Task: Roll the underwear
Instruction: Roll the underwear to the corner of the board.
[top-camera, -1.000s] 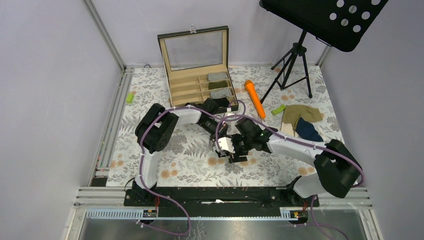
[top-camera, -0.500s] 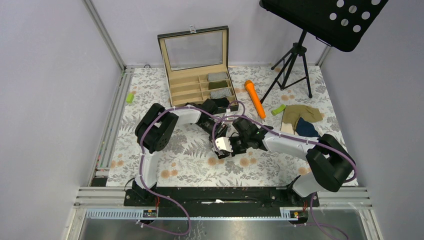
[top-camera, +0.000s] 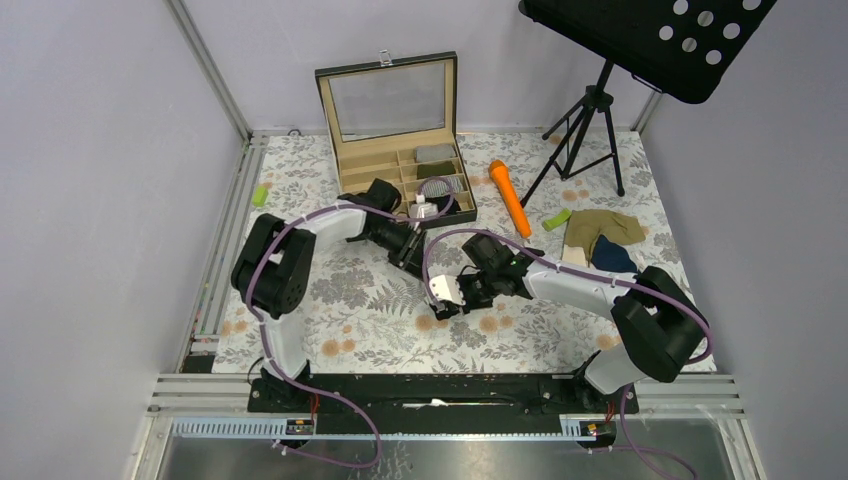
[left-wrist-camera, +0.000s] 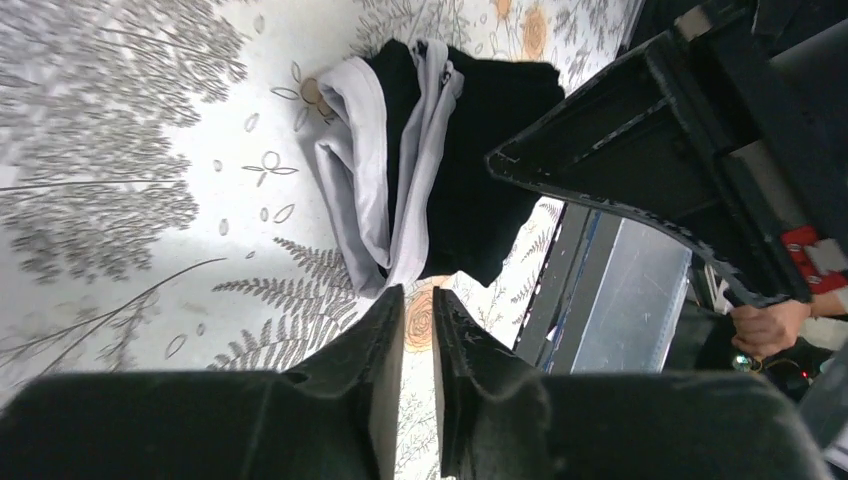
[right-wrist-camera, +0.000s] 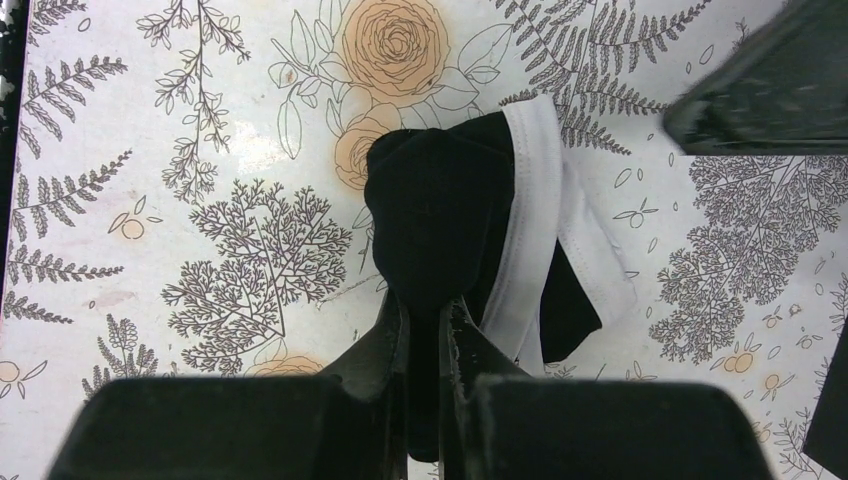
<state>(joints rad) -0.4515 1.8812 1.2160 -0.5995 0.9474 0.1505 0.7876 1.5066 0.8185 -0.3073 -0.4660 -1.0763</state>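
The black underwear (right-wrist-camera: 440, 210) with a white waistband (right-wrist-camera: 535, 200) lies bunched and partly rolled on the floral cloth at mid-table. My right gripper (right-wrist-camera: 425, 310) is shut on its black near end, and it reaches in from the right (top-camera: 452, 300). My left gripper (left-wrist-camera: 418, 300) hangs just short of the same bundle (left-wrist-camera: 480, 150), its jaws a narrow slit apart with only cloth showing between them; in the top view it sits up and left of the bundle (top-camera: 415, 262). Olive-tan underwear (top-camera: 603, 228) and navy underwear (top-camera: 615, 262) lie at the right.
An open wooden box (top-camera: 372, 172) with rolled items stands at the back. An orange stick (top-camera: 510, 197) and a green cylinder (top-camera: 557, 219) lie beside it. A music stand's tripod (top-camera: 585, 130) is back right, and a second green cylinder (top-camera: 260, 195) lies far left.
My right gripper went from open to shut on the black underwear. My left gripper drew back up and left toward the box, away from the bundle, its elbow swinging left.
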